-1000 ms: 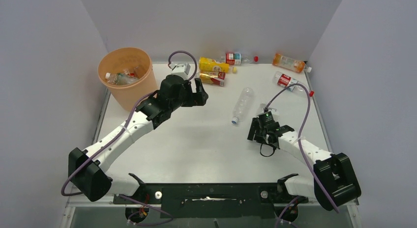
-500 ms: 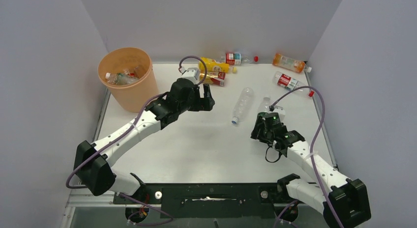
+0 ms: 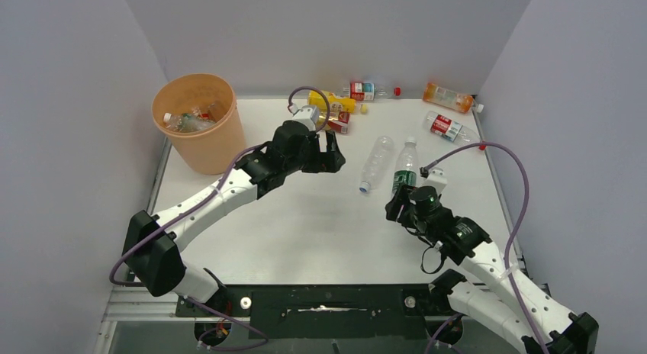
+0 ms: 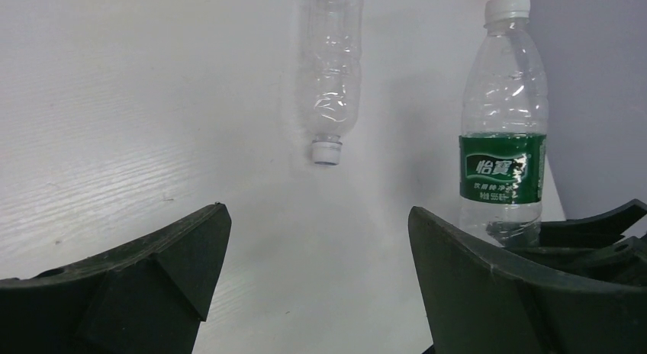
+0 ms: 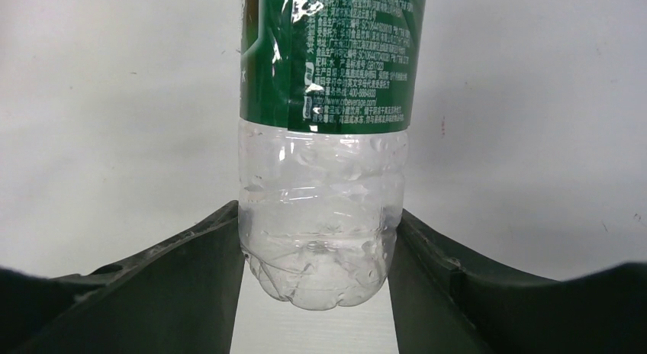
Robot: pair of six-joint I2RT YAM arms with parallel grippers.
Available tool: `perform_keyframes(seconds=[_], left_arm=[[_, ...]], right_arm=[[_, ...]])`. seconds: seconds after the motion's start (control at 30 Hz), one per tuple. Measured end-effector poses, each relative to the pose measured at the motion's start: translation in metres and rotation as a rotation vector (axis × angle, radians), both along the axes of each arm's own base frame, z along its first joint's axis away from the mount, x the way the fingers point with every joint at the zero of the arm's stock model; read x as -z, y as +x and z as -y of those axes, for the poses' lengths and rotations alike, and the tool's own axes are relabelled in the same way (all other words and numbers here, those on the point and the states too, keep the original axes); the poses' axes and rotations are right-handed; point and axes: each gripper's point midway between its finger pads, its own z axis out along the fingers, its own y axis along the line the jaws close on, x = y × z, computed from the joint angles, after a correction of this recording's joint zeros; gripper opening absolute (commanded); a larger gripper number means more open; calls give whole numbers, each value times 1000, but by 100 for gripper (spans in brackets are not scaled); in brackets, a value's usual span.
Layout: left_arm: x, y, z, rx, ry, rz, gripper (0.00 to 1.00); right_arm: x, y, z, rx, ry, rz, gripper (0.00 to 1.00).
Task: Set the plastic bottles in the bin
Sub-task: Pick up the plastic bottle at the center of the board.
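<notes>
My right gripper [image 3: 400, 204] is shut on the base of a clear green-labelled bottle [image 3: 404, 169] and holds it lifted, cap away from me; the bottle [image 5: 329, 102] fills the right wrist view and shows at the right of the left wrist view [image 4: 503, 140]. My left gripper [image 3: 326, 154] is open and empty above the table centre [image 4: 314, 255]. A clear unlabelled bottle [image 3: 376, 163] lies between the arms [image 4: 330, 72]. The peach-orange bin [image 3: 197, 121] stands at the far left with several bottles inside. More bottles lie along the back: yellow [image 3: 329, 101], red-labelled [image 3: 334, 123], [image 3: 445, 126], orange [image 3: 449, 97], and one by the wall [image 3: 365, 89].
Grey walls close the table on the left, back and right. The left arm's cable [image 3: 305, 94] loops above the yellow bottle. The right arm's purple cable [image 3: 503, 152] arcs over the right side of the table.
My right gripper has risen and moved slightly back with the green-labelled bottle, tipping it up. My left arm has moved slightly right toward the table centre, still open.
</notes>
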Motion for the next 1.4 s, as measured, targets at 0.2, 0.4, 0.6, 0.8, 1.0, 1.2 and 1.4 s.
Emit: perform_keyframes(seconds=[0.2,0.4,0.6,0.8,1.0,1.2,1.4], left_arm=[[-15,2,14,36,-123,-7,89],[-12,1,22,55,-233,-41,89],[-4,1,21,33,-292,-97,89],[-12,5,23,18,-338,-93,89],[-13,7,22,0,-378,-96,89],[-16,11,20,-12,-406,-92,89],[-16,9,21,-3,-423,-99,89]], right_arm=[[-12,-3,-3,-16,29,48,50],[-23,-3,-12,-45,61,91,51],[-35,0,-23,-80,92,143,51],[-38,1,-35,-133,90,166,51],[-29,0,-53,-201,51,151,51],[-30,-5,-75,-273,2,154,51],[-40,-4,-101,-325,-26,180,51]])
